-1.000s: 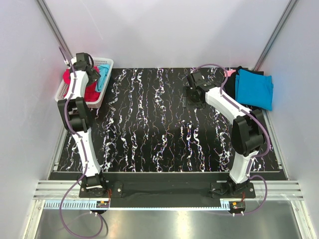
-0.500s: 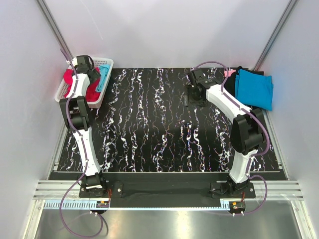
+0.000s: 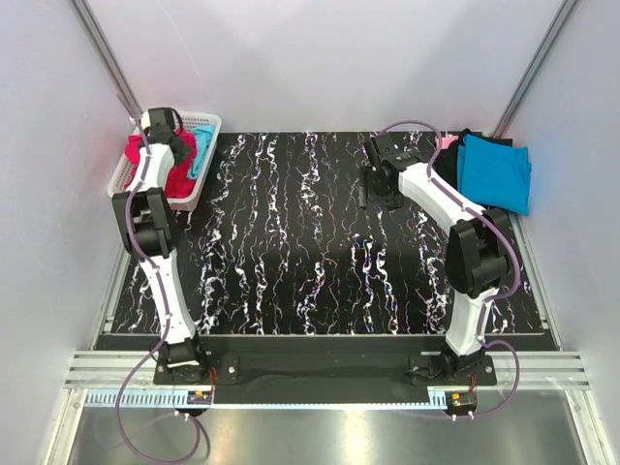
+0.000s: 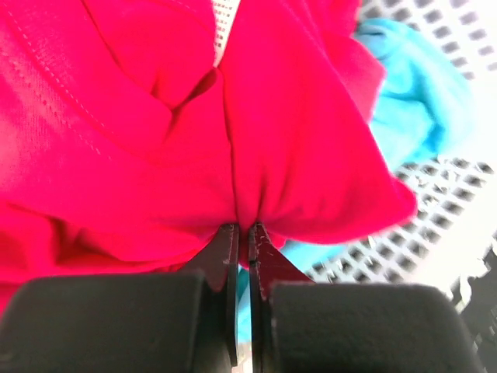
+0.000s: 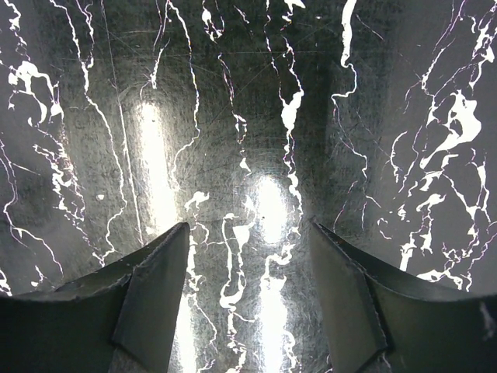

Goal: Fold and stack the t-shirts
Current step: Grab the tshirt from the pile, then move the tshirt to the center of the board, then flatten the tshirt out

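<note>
A white basket (image 3: pixel 206 120) sits at the far left corner of the black marbled tabletop (image 3: pixel 291 252). A crumpled red shirt (image 4: pixel 140 132) fills most of it, with a bunched turquoise shirt (image 4: pixel 423 93) beside it against the basket's right wall. The left arm reaches into the basket, and the left gripper (image 4: pixel 242 231) is pinched tight on a fold of the red shirt. Its two fingers are pressed almost together, with the cloth gathered into a ridge between the tips.

Right of the middle, near the far edge of the tabletop, the right gripper (image 5: pixel 248 233) points down at the bare surface. Its jaws are spread wide and hold nothing; only the marbled pattern shows between the fingers.

At the far right corner lies a folded turquoise shirt (image 3: pixel 494 172), flat on top of a black shirt (image 3: pixel 449 167). A sliver of pink cloth (image 3: pixel 448 142) shows at the far edge of that pile, just beside the right arm.
</note>
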{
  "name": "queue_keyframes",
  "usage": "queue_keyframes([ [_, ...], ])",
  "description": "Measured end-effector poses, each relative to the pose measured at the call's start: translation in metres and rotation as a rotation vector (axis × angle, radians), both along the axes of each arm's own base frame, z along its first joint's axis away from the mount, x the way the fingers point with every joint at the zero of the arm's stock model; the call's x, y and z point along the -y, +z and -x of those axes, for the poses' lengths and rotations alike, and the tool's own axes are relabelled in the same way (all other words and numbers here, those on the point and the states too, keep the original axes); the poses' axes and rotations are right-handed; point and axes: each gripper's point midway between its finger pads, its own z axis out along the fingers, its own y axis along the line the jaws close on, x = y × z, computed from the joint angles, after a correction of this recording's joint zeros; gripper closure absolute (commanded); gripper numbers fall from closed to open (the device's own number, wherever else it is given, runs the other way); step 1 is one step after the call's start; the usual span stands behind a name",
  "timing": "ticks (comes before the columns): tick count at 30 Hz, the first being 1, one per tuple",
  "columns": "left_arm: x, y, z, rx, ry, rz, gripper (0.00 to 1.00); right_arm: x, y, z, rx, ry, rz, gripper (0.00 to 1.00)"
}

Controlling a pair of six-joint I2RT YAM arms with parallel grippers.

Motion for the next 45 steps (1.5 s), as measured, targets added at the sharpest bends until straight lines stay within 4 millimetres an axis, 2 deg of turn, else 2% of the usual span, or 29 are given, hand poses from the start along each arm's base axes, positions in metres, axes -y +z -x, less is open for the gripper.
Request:
queue_keyframes([
  [2, 0.008, 0.019, 0.005, 0.014, -0.022, -0.013, 1.00, 0.000, 0.000, 0.000, 0.000, -0.007, -0.001, 0.31],
  [4, 0.021, 0.046, 0.011, 0.040, -0.055, -0.030, 1.00, 0.001, 0.000, 0.000, 0.002, -0.016, -0.001, 0.31],
  [8, 0.065, 0.125, 0.023, 0.161, -0.156, -0.074, 1.00, 0.008, 0.001, -0.004, 0.016, -0.056, 0.015, 0.33],
  [10, 0.099, 0.175, 0.036, 0.245, -0.230, -0.098, 1.00, 0.017, 0.005, -0.006, 0.029, -0.109, 0.013, 0.34],
  [13, 0.153, 0.236, 0.065, 0.356, -0.356, -0.132, 1.00, 0.043, 0.020, -0.008, 0.068, -0.214, 0.000, 0.35],
  [15, 0.187, 0.261, 0.092, 0.403, -0.449, -0.142, 1.00, 0.069, 0.039, -0.007, 0.118, -0.297, 0.002, 0.35],
  [17, 0.227, 0.277, 0.123, 0.442, -0.585, -0.128, 1.00, 0.094, 0.062, -0.006, 0.180, -0.370, 0.007, 0.35],
  [19, 0.263, 0.286, 0.162, 0.482, -0.739, -0.093, 1.00, 0.109, 0.086, -0.002, 0.243, -0.416, 0.004, 0.35],
  [20, 0.273, 0.284, 0.180, 0.495, -0.798, -0.079, 1.00, 0.112, 0.095, 0.000, 0.266, -0.425, 0.000, 0.35],
  [22, 0.287, 0.282, 0.222, 0.510, -0.905, -0.053, 1.00, 0.115, 0.111, 0.005, 0.309, -0.437, -0.013, 0.35],
  [24, 0.293, 0.287, 0.255, 0.535, -0.990, -0.033, 1.00, 0.114, 0.118, 0.009, 0.328, -0.438, -0.025, 0.35],
  [25, 0.294, 0.292, 0.265, 0.550, -1.015, -0.028, 0.83, 0.114, 0.118, 0.012, 0.327, -0.439, -0.027, 0.35],
  [27, 0.293, 0.307, 0.282, 0.597, -1.047, -0.038, 0.65, 0.114, 0.112, 0.017, 0.312, -0.439, -0.025, 0.35],
  [29, 0.288, 0.320, 0.293, 0.641, -1.050, -0.058, 0.02, 0.114, 0.101, 0.023, 0.283, -0.436, -0.023, 0.35],
  [30, 0.284, 0.325, 0.298, 0.661, -1.040, -0.070, 0.01, 0.113, 0.096, 0.025, 0.271, -0.432, -0.025, 0.35],
  [34, 0.256, 0.328, 0.307, 0.674, -0.908, -0.133, 0.01, 0.109, 0.085, 0.032, 0.235, -0.416, -0.039, 0.35],
  [37, 0.231, 0.324, 0.300, 0.640, -0.772, -0.187, 0.01, 0.104, 0.087, 0.037, 0.232, -0.394, -0.070, 0.34],
  [39, 0.224, 0.315, 0.292, 0.602, -0.721, -0.201, 0.01, 0.097, 0.092, 0.039, 0.238, -0.360, -0.105, 0.33],
  [42, 0.228, 0.291, 0.278, 0.515, -0.712, -0.184, 0.01, 0.083, 0.094, 0.043, 0.231, -0.295, -0.167, 0.31],
  [45, 0.247, 0.244, 0.258, 0.362, -0.742, -0.141, 0.01, 0.071, 0.079, 0.054, 0.185, -0.247, -0.212, 0.31],
])
